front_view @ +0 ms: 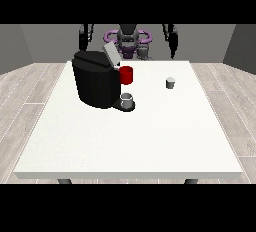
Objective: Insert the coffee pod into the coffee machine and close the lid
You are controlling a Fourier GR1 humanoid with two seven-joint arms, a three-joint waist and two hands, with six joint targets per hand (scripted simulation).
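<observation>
The black coffee machine (95, 81) stands on the left half of the white table (130, 141), with its grey lid (110, 54) tilted up and open. A small grey coffee pod (170, 82) stands upright on the table to the machine's right. Both hands are held back by the robot's body at the far edge, well away from the pod and the machine. The hand at the view's right (173, 50) hangs with its fingers straight down and holds nothing. Beyond the machine's top corner, the hand at the view's left (82, 42) also hangs relaxed and holds nothing.
A red pod holder is fixed to the machine's right side. A grey cup (127, 100) sits on the machine's black drip base. Wooden floor surrounds the table.
</observation>
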